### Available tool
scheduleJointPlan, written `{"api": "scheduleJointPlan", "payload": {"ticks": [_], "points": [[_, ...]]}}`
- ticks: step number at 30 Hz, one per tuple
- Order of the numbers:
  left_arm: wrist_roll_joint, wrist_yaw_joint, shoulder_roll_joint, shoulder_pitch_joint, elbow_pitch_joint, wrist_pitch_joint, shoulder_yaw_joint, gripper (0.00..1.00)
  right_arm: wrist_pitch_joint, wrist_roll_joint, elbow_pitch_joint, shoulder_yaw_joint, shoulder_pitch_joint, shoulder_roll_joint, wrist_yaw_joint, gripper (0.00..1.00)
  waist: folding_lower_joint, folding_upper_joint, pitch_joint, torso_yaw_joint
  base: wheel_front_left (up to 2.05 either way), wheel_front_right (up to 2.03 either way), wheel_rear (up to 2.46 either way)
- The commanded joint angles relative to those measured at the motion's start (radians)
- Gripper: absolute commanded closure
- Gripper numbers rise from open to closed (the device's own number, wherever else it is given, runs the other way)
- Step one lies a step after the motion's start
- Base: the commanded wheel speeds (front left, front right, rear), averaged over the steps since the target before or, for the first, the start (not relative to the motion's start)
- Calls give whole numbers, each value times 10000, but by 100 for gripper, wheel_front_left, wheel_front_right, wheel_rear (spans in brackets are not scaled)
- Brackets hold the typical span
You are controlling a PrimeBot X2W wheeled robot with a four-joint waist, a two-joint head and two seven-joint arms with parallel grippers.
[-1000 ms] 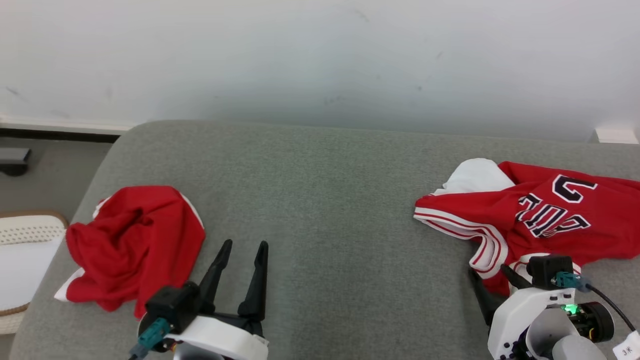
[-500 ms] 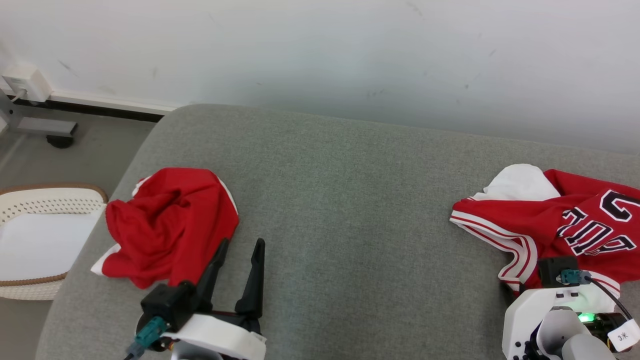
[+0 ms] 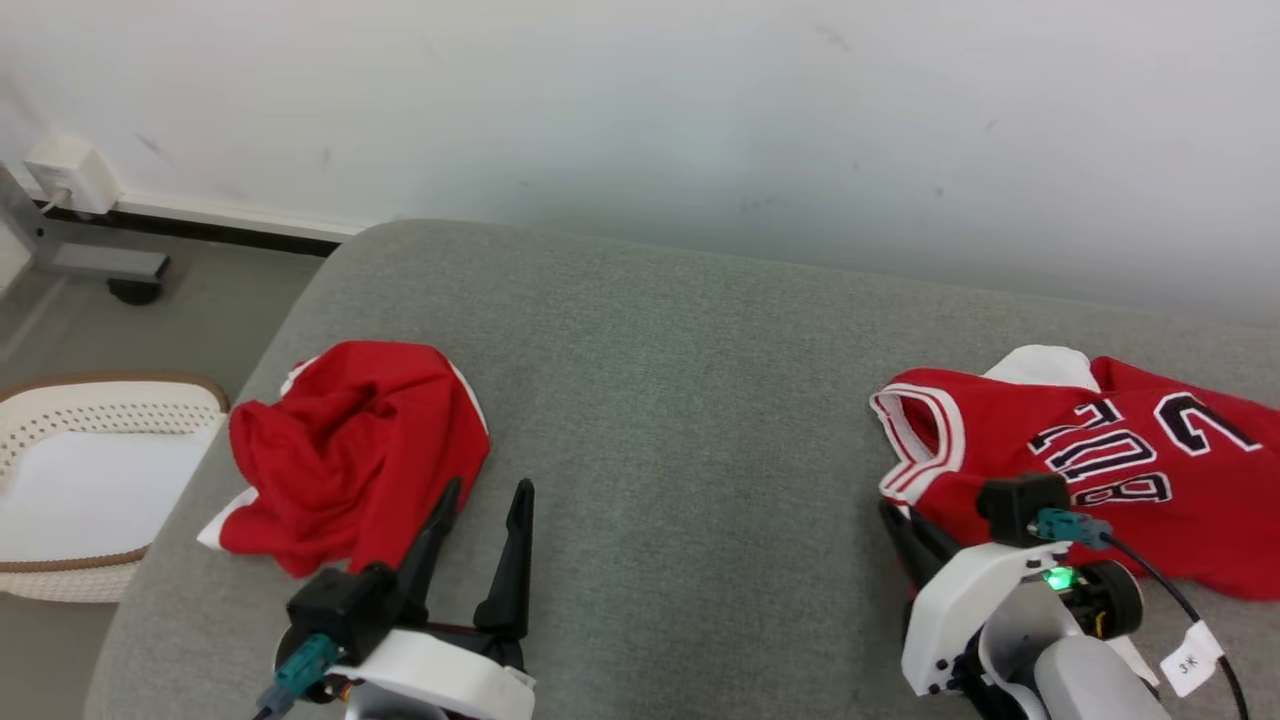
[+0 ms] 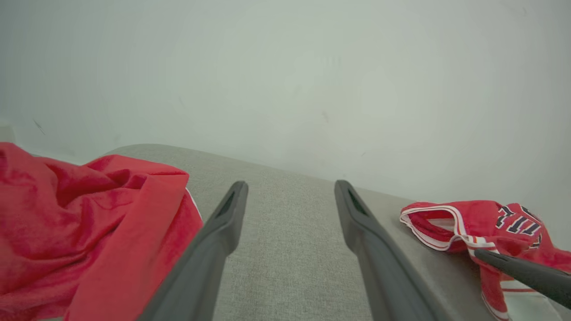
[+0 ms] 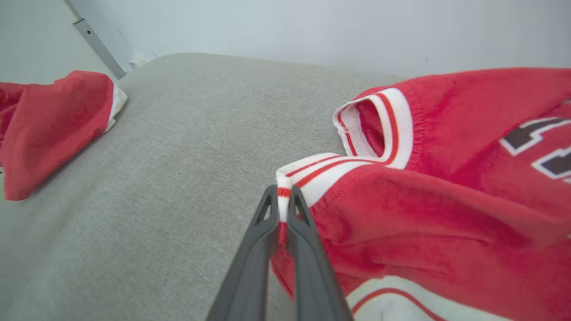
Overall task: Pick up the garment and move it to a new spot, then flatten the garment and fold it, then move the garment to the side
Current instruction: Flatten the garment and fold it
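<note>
The garment [image 3: 1100, 470] is a red jersey with white-and-red trim and dark lettering, lying crumpled at the right of the grey cushion [image 3: 680, 400]. My right gripper [image 3: 893, 518] is shut on the striped trim at its near left edge. The right wrist view shows the trim pinched between the gripper's [image 5: 281, 196] tips, with the garment [image 5: 446, 178] spreading to the right. My left gripper [image 3: 488, 490] stands open over bare cushion at the lower left, holding nothing. In the left wrist view, the left gripper [image 4: 290, 187] is open and the garment [image 4: 468, 223] lies far right.
A second red cloth [image 3: 350, 450] lies bunched at the cushion's left, just beside my left gripper's fingers; it is also seen as the red cloth [image 4: 89, 223] and the red cloth [image 5: 53, 125]. A white perforated basket [image 3: 60, 400] stands on the floor left of the cushion. A white wall runs behind.
My right gripper has gone from open to shut on the jersey's trim, and the jersey's folds have shifted, showing an open trimmed hole. The head camera has moved. The left gripper stays open.
</note>
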Motion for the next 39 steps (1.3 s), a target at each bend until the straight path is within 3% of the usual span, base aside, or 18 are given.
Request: {"api": "scheduleJointPlan", "payload": {"ticks": [1,15,16,17,18,22,28,39], "points": [[47,-26,38,-27,27,-1,18,0,22,172,-94,238,-214,7,-19,100,0,0,14,132,0,0,0],[-263,97,36,-257,18,-2,-97,0,-441,2775,926,3861,-1519,-4,-19,100,0,0,301,1493,0,0,0],[-257,103,38,-249,11,-1,-81,0,-530,2904,1021,4044,-1575,-3,-19,78,0,0,311,1502,0,0,0],[-244,103,38,-237,3,-1,-70,0,-632,3010,1140,4182,-1627,-4,-19,47,0,0,314,1498,0,0,0],[-225,112,38,-220,0,-1,-52,0,-729,3112,1255,4305,-1686,-7,-19,0,0,0,311,1482,0,0,0],[-78,119,36,-169,11,-2,28,0,-1139,3366,1638,4612,-1954,-12,-19,0,0,0,222,1232,0,0,0],[43,66,38,11,30,-1,77,0,-2011,3312,1747,4270,-2155,-146,-19,0,0,0,-54,574,0,0,0],[204,19,38,316,52,-2,199,0,-3376,2822,337,2553,-1288,-1687,-19,0,0,0,-596,-676,0,0,0]]}}
